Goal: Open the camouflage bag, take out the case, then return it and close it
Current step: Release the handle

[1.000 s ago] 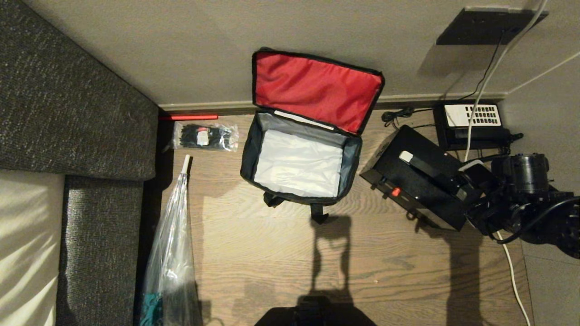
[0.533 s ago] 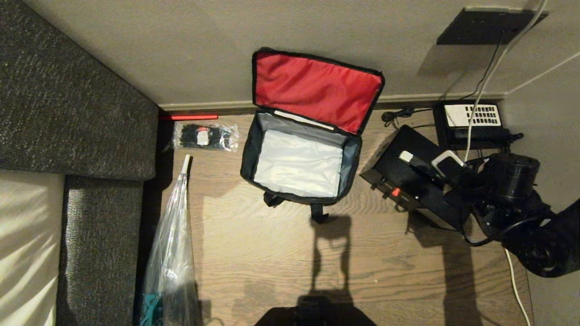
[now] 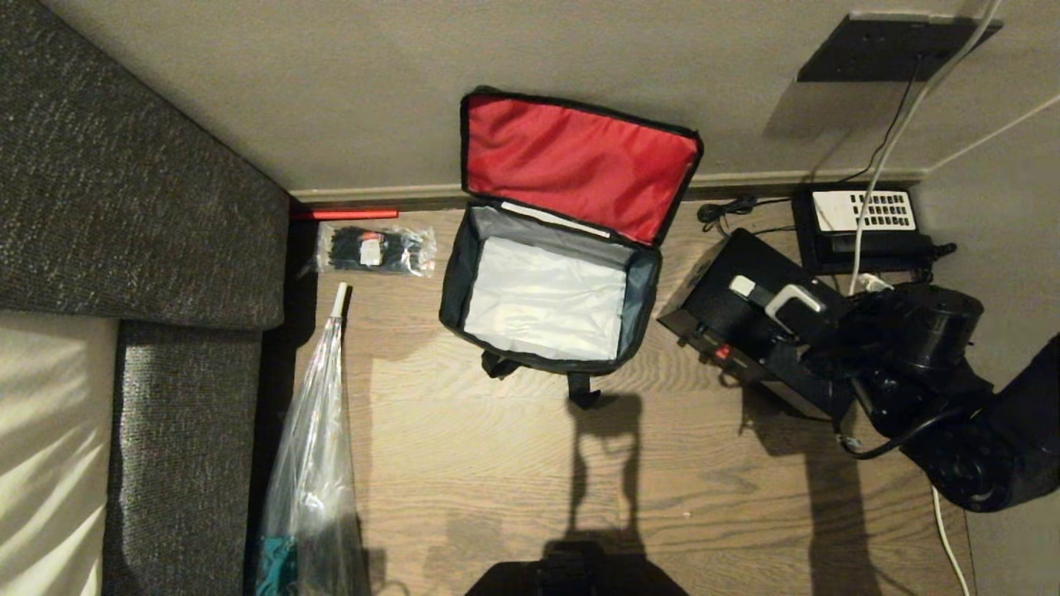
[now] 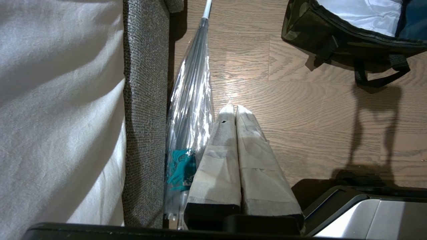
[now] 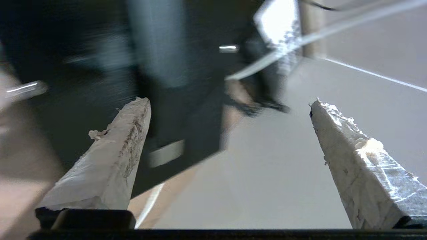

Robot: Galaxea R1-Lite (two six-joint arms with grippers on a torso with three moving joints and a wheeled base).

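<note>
Head view: the camouflage bag (image 3: 551, 281) lies open mid-frame on the floor (image 3: 662, 480); the case (image 3: 745, 327) sits to its right, partly hidden behind the right end effector (image 3: 782, 302). Left wrist view: the left end effector (image 4: 235, 111) has its fingers pressed together, the bag cut off at the upper right. Right wrist view: the fingers (image 5: 113, 156) are spread wide, the case a dark blur.

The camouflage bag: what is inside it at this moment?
The camouflage bag stands open and holds only its pale silvery lining. The case lies outside, on the floor to its right. The corners under the near wall are hidden.
</note>
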